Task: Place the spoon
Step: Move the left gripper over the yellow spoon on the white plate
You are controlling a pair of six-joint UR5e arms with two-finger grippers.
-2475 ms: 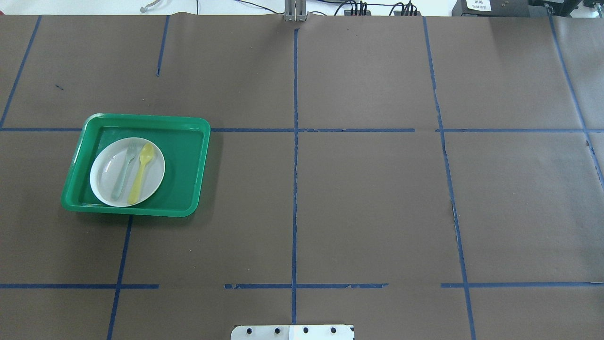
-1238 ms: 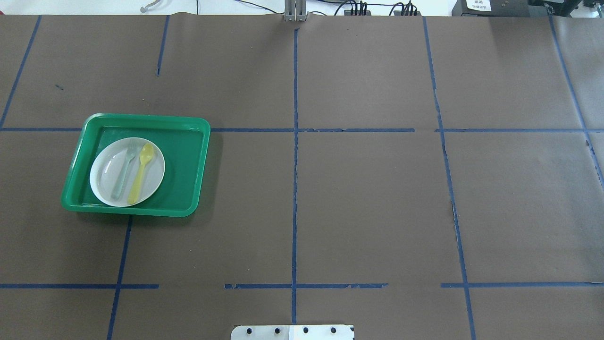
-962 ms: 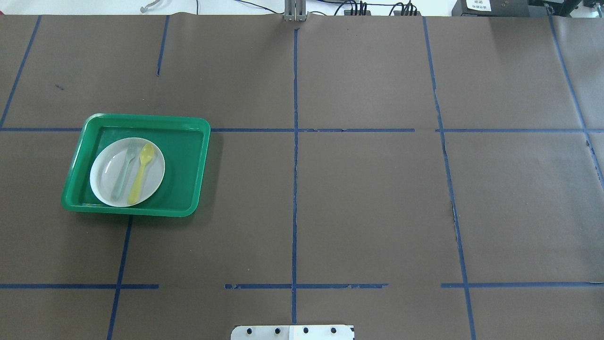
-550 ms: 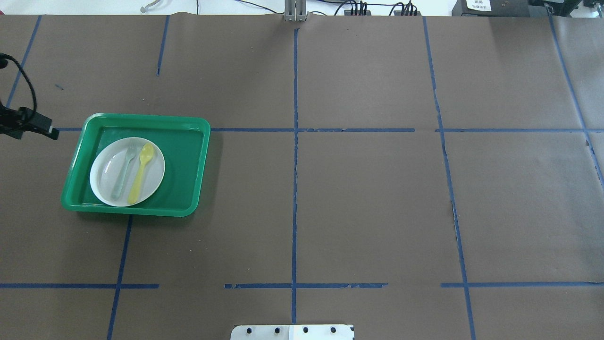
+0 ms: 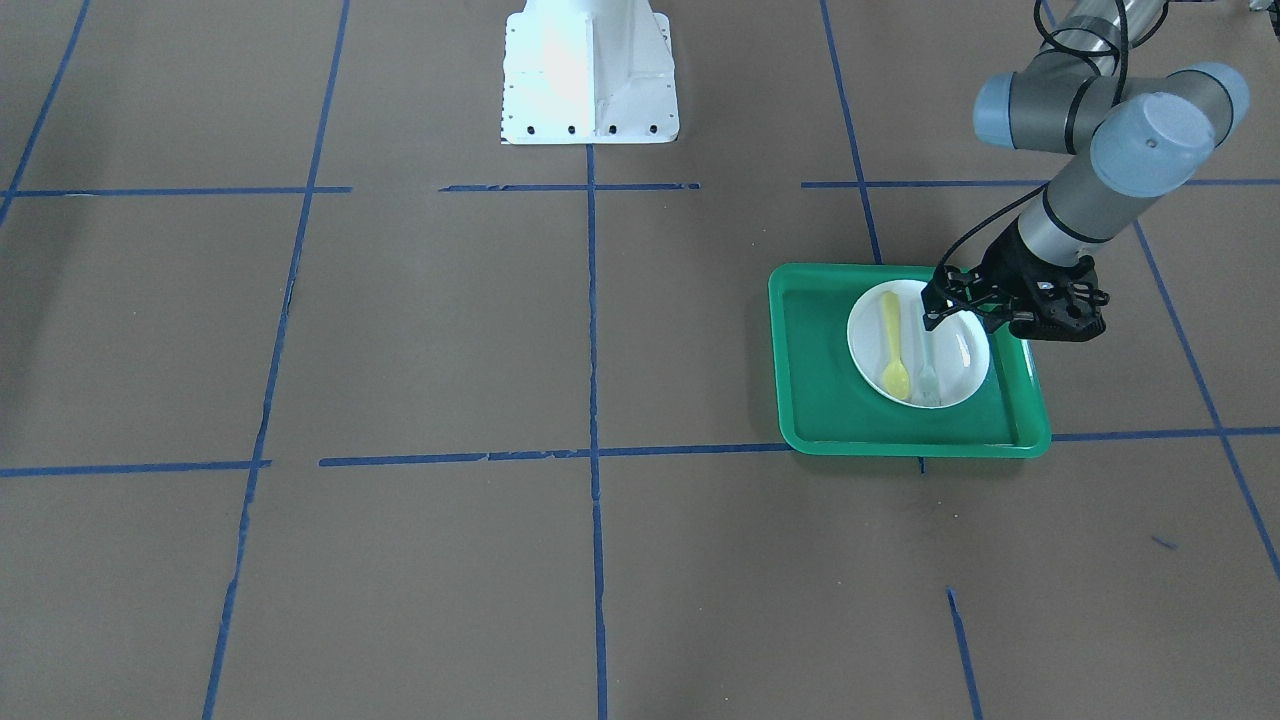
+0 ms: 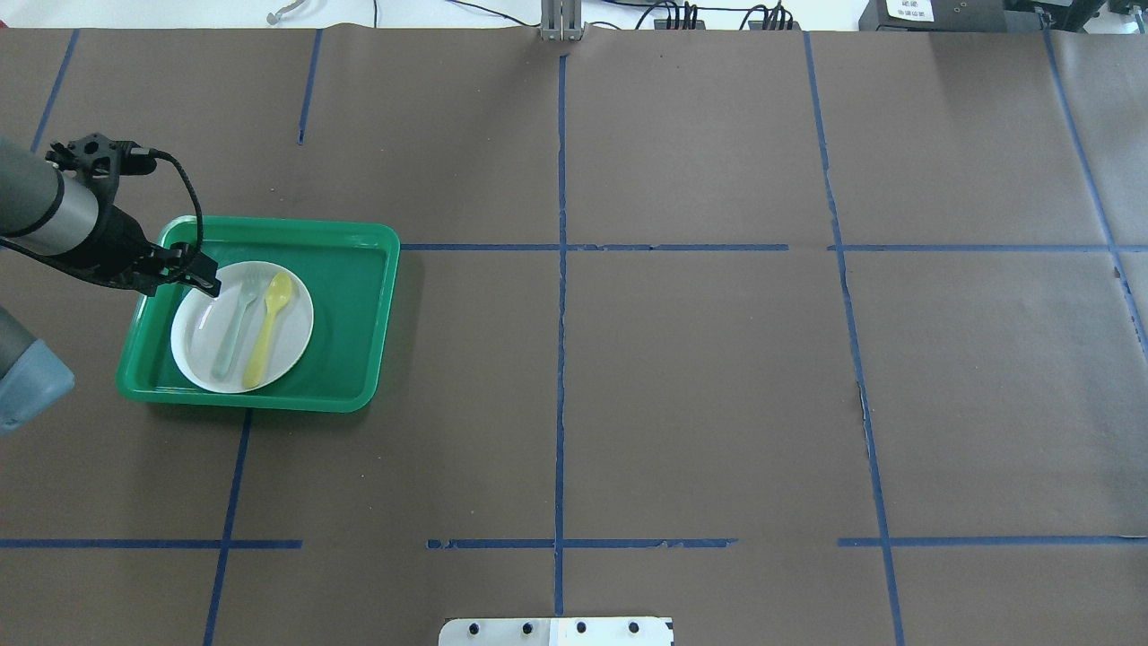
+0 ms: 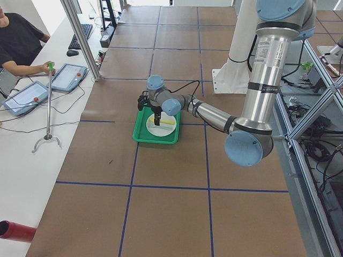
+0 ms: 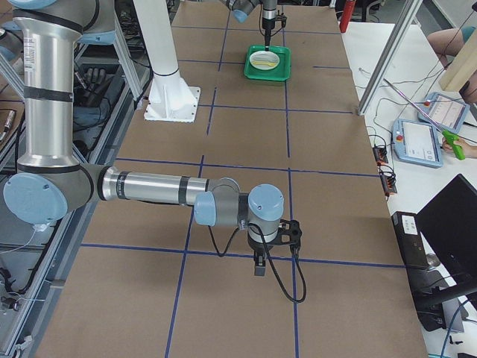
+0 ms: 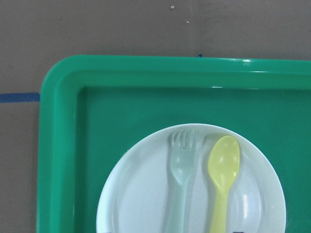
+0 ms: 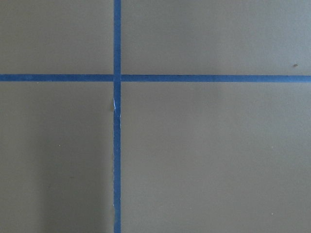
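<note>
The yellow spoon (image 6: 267, 327) lies on a white plate (image 6: 202, 350) next to a pale grey-green fork (image 6: 235, 323), inside a green tray (image 6: 352, 314). My left gripper (image 6: 208, 283) hangs over the plate's far-left rim, left of the fork, open and empty. In the front-facing view the left gripper (image 5: 935, 305) is above the plate (image 5: 965, 355), with the spoon (image 5: 893, 350) beside it. The left wrist view looks down on the spoon (image 9: 222, 174) and the fork (image 9: 181, 179). My right gripper (image 8: 258, 267) shows only in the exterior right view, empty, and I cannot tell whether it is open or closed.
The tray (image 5: 820, 370) sits on brown paper marked with blue tape lines. The robot's white base (image 5: 588, 70) stands at the near middle edge. Operators sit beyond the table's far side (image 7: 21, 43).
My left arm has come in from the left edge, and its gripper has moved right over the tray's left rim to the plate. Spoon, fork and tray have not moved.
</note>
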